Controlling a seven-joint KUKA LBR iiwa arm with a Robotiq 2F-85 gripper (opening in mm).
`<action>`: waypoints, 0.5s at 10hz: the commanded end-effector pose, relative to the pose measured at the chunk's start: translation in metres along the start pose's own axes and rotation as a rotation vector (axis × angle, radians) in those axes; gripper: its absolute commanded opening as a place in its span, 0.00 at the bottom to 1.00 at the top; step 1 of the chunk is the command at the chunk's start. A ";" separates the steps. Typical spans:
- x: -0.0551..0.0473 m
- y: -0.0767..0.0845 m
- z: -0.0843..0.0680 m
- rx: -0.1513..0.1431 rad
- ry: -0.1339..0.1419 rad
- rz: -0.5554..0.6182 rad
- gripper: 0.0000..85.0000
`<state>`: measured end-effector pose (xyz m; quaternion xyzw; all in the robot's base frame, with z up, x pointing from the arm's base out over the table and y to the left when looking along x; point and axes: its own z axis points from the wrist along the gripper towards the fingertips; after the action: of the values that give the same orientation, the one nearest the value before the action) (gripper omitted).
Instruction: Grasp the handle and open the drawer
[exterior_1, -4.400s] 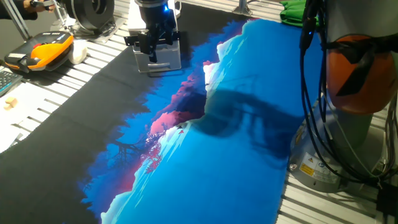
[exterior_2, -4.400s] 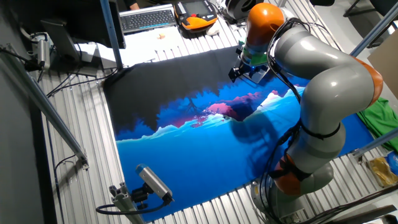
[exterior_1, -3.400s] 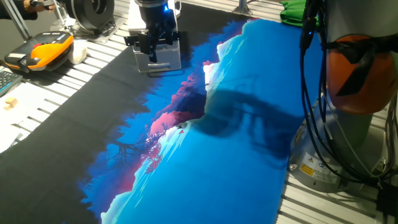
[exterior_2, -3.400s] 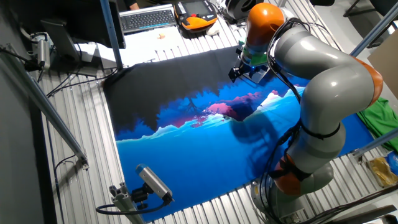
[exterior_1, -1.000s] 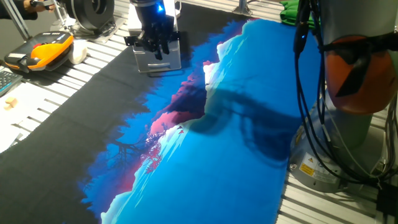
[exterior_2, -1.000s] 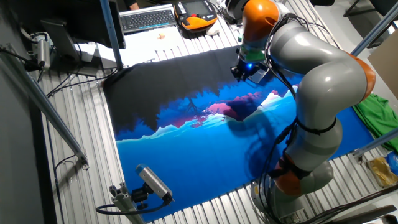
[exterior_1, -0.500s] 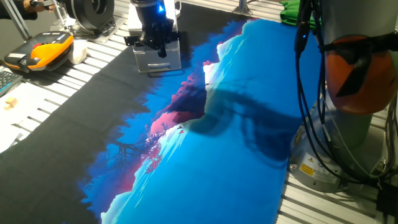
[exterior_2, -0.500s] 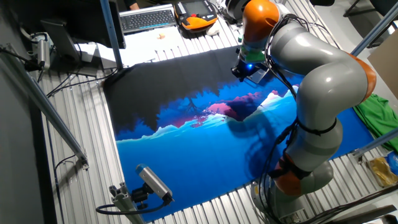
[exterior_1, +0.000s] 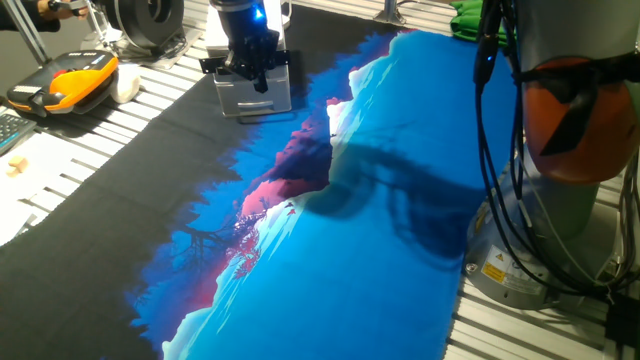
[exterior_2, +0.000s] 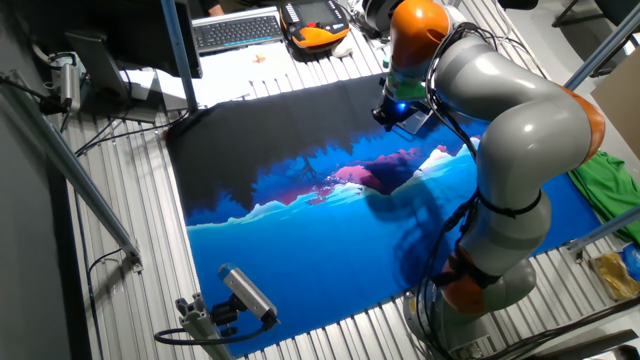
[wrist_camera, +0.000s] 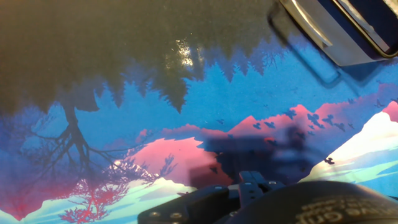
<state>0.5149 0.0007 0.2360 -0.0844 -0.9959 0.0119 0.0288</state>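
The small white cabinet (exterior_1: 262, 100) stands at the far end of the printed mat, and the drawer's front faces the mat. The black handle (exterior_1: 212, 64) runs across the drawer's front; its ends show on both sides of my hand. My gripper (exterior_1: 261, 80) hangs in the air away from the handle, with its fingers drawn together. The other fixed view shows the gripper (exterior_2: 390, 113) beside the cabinet (exterior_2: 420, 121). The hand view shows only a corner of the cabinet (wrist_camera: 336, 31) at the top right; the fingers show at the bottom.
The blue and black mat (exterior_1: 330, 250) covers the table. An orange-and-black case (exterior_1: 65, 82) and a white lump (exterior_1: 126, 82) lie at the far left. A keyboard (exterior_2: 235, 30), green cloth (exterior_2: 605, 185), the arm's base (exterior_1: 560, 200) and a camera (exterior_2: 245, 295) ring the mat.
From a second ago the hand sank slightly and its spread fingers drew together. Nothing has moved in the last half second; the drawer looks unmoved.
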 end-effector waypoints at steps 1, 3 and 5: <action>0.000 0.000 0.000 0.000 -0.002 0.001 0.00; 0.000 0.000 0.000 0.000 -0.003 0.003 0.00; 0.000 0.000 0.000 -0.002 -0.005 0.006 0.00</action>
<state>0.5151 0.0007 0.2356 -0.0874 -0.9958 0.0115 0.0260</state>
